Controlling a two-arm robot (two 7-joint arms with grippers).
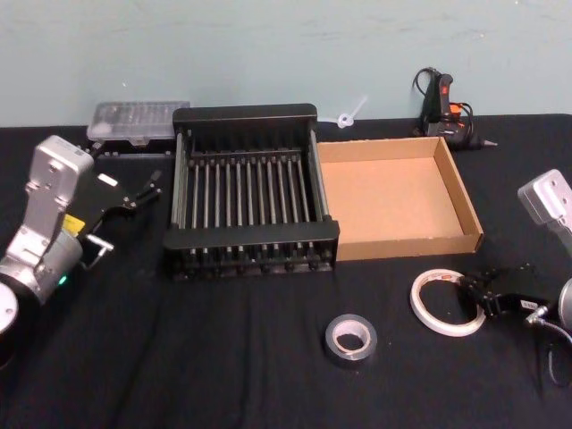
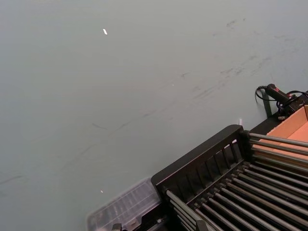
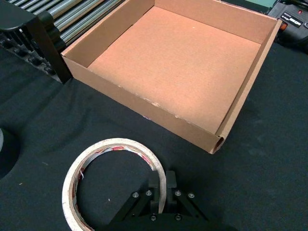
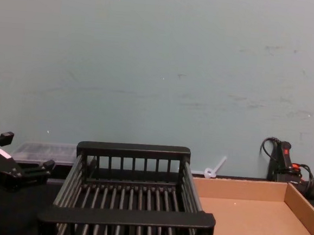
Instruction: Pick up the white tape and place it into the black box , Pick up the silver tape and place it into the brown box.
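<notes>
The white tape (image 1: 444,302) lies flat on the black cloth in front of the brown box (image 1: 393,197). My right gripper (image 1: 472,293) is shut on its right-hand rim. In the right wrist view the white tape (image 3: 113,183) has one finger inside its wall and one outside, with my right gripper (image 3: 163,186) pinched on it. The silver tape (image 1: 350,340) lies free nearer the front, left of the white ring. The black box (image 1: 250,192) stands in the middle, touching the brown box's left wall. My left gripper (image 1: 136,190) hangs open left of the crate, holding nothing.
A clear plastic case (image 1: 138,121) sits at the back left. At the back right a glue gun (image 1: 442,103) stands behind the brown box. A small white plastic piece (image 1: 351,114) lies behind the brown box's left end. The wall is close behind the table.
</notes>
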